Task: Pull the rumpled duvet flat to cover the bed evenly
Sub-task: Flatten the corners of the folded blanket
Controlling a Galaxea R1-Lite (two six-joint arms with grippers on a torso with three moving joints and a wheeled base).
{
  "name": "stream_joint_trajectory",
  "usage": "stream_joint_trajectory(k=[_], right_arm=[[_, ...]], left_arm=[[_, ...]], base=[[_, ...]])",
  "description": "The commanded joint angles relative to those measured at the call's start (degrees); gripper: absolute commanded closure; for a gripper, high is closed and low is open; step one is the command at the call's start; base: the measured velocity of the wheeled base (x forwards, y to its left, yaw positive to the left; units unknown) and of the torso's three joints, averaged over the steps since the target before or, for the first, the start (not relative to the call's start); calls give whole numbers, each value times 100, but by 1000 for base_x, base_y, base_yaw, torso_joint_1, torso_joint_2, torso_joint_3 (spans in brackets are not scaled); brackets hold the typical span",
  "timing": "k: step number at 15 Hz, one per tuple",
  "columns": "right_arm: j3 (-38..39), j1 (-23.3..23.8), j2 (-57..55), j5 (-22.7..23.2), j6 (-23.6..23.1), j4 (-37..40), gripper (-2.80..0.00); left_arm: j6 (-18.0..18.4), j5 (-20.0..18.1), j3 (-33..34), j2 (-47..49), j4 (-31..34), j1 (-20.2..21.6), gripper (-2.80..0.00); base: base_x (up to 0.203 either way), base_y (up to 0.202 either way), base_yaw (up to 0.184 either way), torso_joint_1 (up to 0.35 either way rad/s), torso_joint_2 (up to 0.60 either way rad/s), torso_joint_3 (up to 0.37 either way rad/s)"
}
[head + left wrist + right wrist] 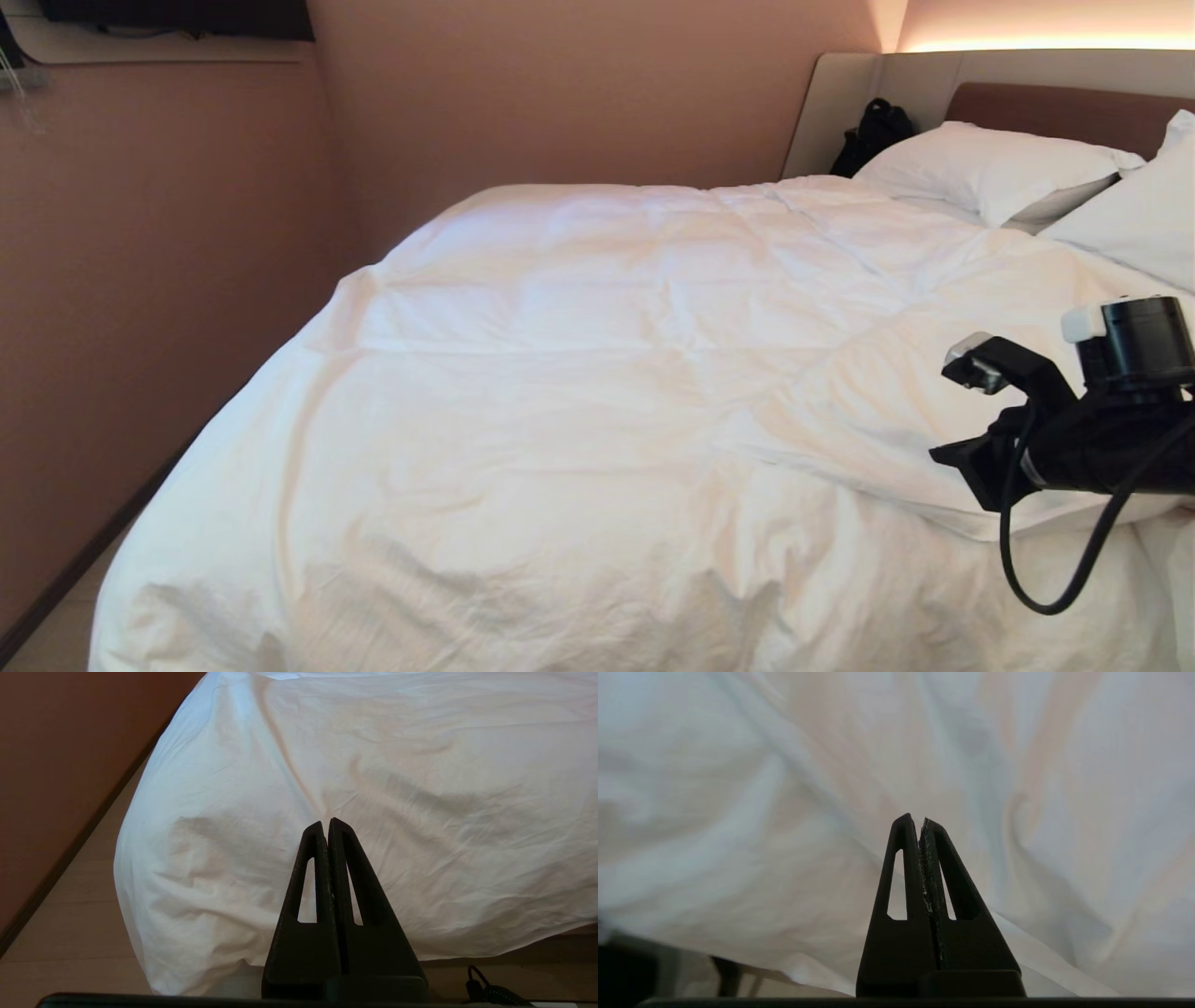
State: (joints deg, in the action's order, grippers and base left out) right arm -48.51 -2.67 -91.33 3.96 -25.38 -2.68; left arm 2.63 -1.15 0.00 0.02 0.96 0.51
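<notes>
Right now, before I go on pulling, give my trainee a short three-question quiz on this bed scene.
1. True or false: the right gripper has its fingers spread wide over the duvet.
2. Which side of the bed runs close along the wall: A the robot's left, B the robot's right?
3. Fill in: in the head view, a loose fold of the duvet lies doubled over beside the ____ arm.

Key
1. False: the fingers are shut, with no fabric visibly pinched. The left gripper is shut too, parked off the bed's near end.
2. A.
3. right; the pillows lie at the headboard beyond it.
</notes>
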Motion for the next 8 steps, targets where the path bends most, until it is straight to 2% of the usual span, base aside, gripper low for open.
stream_joint_trajectory(k=[1,4,6,8], right_arm=[[175,-13,-426,-2469,-164,-1047,0],[404,-14,-765,-2554,-414,-1850,0],[490,-113,-850,-2632,-442,-2035,0],[635,-482,-760,-2652,-425,-2074,0]], left_arm=[[0,0,0,-2,0,2,0],[0,0,0,-2,0,2,0],[0,0,0,-2,0,2,0],[0,0,0,-2,0,2,0]], base=[[0,0,0,0,0,0],[0,0,0,0,0,0],[0,0,0,0,0,0],[0,0,0,0,0,0]])
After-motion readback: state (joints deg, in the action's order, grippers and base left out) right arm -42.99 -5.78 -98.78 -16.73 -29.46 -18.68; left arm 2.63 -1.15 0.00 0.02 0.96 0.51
